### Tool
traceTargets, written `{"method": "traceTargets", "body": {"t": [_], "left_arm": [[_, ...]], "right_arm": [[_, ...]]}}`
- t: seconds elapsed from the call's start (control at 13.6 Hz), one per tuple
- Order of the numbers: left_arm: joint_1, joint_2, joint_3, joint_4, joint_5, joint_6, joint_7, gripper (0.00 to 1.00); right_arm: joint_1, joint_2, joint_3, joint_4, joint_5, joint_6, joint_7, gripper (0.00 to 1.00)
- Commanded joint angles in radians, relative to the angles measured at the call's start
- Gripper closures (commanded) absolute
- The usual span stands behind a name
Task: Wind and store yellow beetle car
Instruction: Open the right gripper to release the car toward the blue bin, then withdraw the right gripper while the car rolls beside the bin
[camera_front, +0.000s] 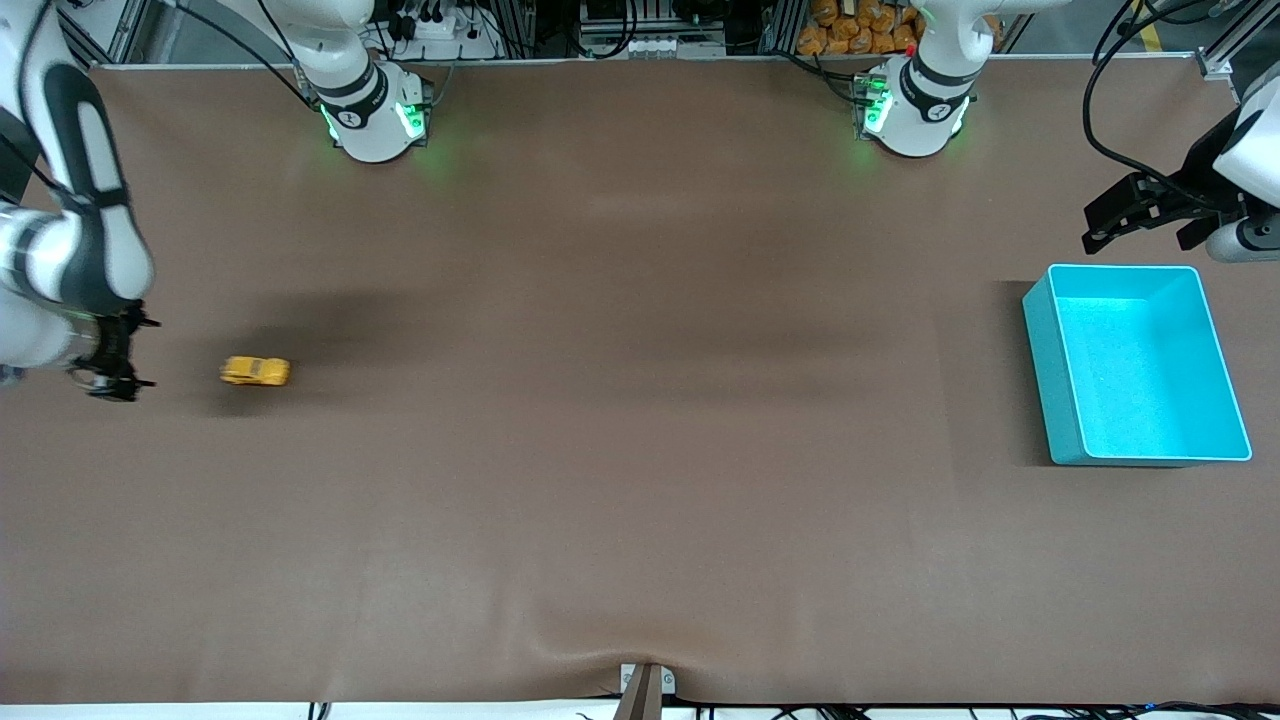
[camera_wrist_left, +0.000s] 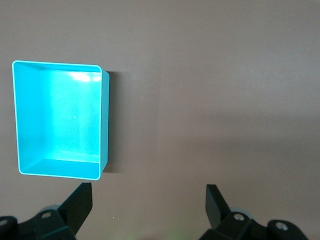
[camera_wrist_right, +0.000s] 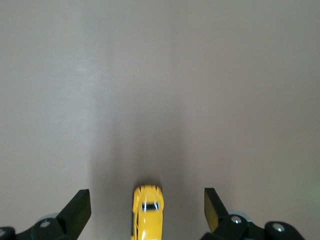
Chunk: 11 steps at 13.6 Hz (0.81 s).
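Right gripper is moving fast, well above the right arm's end of the table, fingers apart and holding nothing. Its wrist view shows the car lying lengthwise in the line between the two fingers, free of both; the front view puts the car on its wheels on the bare table, below the gripper and toward the table's middle from it. Judged from this, the step in hand is either the approach to seize the car for winding or the moment just after a release; which one cannot be settled here. If a grasp is intended, the fingers should straddle the body across its width, close on the flanks rather than the rounded roof, where the glossy shell would likely slip, and keep the wheels pressed to the table for the pull-back. The right arm comes down steeply at the table's end, forearm near vertical, wrist bent so the fingers point toward the car. Left gripper waits over the table beside the bin, at the left arm's end; its fingers are spread and empty, and the wrist view shows nothing inside the bin. Car and bin lie well apart, so storage is not yet done.
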Motion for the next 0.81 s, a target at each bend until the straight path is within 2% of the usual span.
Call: {"method": "traceTargets", "body": {"t": [0.0, 0.22, 0.44, 0.74], "left_arm": [[0.008, 0.005, -0.002, 0.015, -0.027, -0.001, 0.012, 0.00], [0.010, 0.005, -0.002, 0.015, -0.027, -0.001, 0.012, 0.00], [0.010, 0.005, -0.002, 0.015, -0.027, -0.001, 0.012, 0.00], [0.010, 0.005, -0.002, 0.015, -0.027, -0.001, 0.012, 0.00]], "right_arm": [[0.019, -0.003, 0.022, 0.130, 0.038, -0.139, 0.000, 0.00], [0.070, 0.002, 0.022, 0.224, 0.038, -0.249, -0.003, 0.00], [0.076, -0.003, 0.022, 0.294, 0.040, -0.286, -0.011, 0.00], [0.075, -0.003, 0.023, 0.347, 0.043, -0.328, -0.120, 0.00]]}}
